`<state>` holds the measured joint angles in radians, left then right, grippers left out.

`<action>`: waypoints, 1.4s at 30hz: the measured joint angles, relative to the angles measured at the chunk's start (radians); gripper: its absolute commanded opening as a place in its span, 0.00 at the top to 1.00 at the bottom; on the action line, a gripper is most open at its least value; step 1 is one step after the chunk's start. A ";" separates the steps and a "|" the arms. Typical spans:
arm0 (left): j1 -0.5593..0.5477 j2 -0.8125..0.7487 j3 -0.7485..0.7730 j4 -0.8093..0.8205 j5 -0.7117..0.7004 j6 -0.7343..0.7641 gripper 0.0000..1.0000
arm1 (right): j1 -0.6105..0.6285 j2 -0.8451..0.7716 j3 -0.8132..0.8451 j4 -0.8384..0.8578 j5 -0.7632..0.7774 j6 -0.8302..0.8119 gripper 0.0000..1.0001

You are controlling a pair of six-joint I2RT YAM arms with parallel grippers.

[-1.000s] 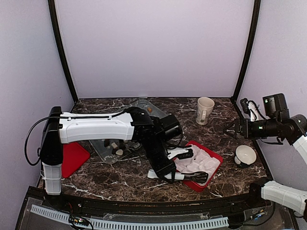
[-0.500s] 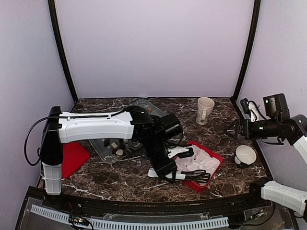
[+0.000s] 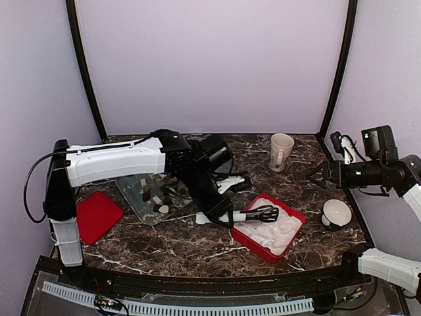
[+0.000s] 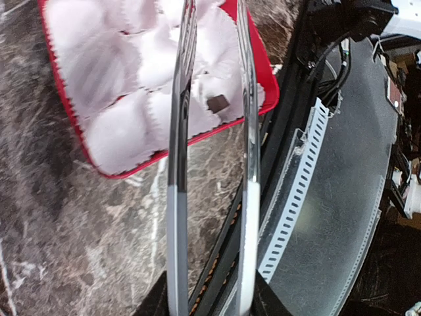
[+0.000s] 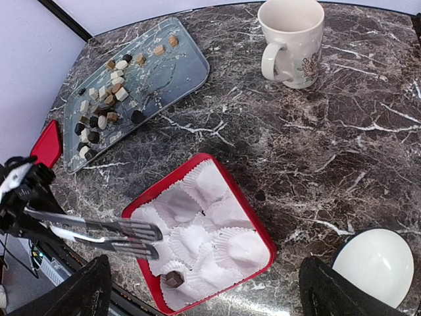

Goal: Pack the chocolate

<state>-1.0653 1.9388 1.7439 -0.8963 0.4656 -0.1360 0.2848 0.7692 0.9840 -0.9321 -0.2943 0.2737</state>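
Many small dark, tan and cream chocolates (image 5: 105,108) lie on a clear tray (image 5: 177,59) at the left, also in the top view (image 3: 152,193). One dark chocolate (image 5: 173,279) sits in a paper cup at the near corner of the red box (image 5: 253,220); the left wrist view shows it (image 4: 218,103) too. My left gripper (image 3: 220,210) is shut on metal tongs (image 3: 263,213), whose open, empty tips hover over the box's middle. My right gripper (image 3: 316,174) is open and empty, high above the table at the right.
A cream mug (image 3: 281,151) stands at the back right. A white bowl (image 3: 337,212) sits at the right edge. A red lid (image 3: 97,216) lies at the front left. The box holds several empty white paper cups (image 5: 197,210).
My left arm has moved back, carrying the tongs from the box's near corner to over its middle. The tray's chocolates are uncovered now. The right arm has barely moved.
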 measured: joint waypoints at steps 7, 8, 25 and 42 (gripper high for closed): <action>0.189 -0.245 -0.187 0.024 -0.093 -0.081 0.67 | 0.000 0.053 0.000 0.053 -0.005 0.001 0.00; 0.224 -0.283 -0.213 0.025 -0.110 -0.091 0.67 | 0.000 0.062 0.000 0.061 -0.008 0.001 0.00; 0.408 -0.386 -0.371 -0.034 -0.253 -0.154 0.65 | -0.002 0.130 -0.001 0.156 -0.045 0.041 0.00; 0.363 -0.259 -0.391 0.058 -0.201 -0.400 0.64 | -0.003 0.130 -0.025 0.190 -0.045 0.081 0.00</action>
<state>-0.7025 1.6794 1.3529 -0.8383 0.2646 -0.5358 0.2821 0.8993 0.9588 -0.7425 -0.3393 0.3550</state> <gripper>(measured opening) 0.361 0.998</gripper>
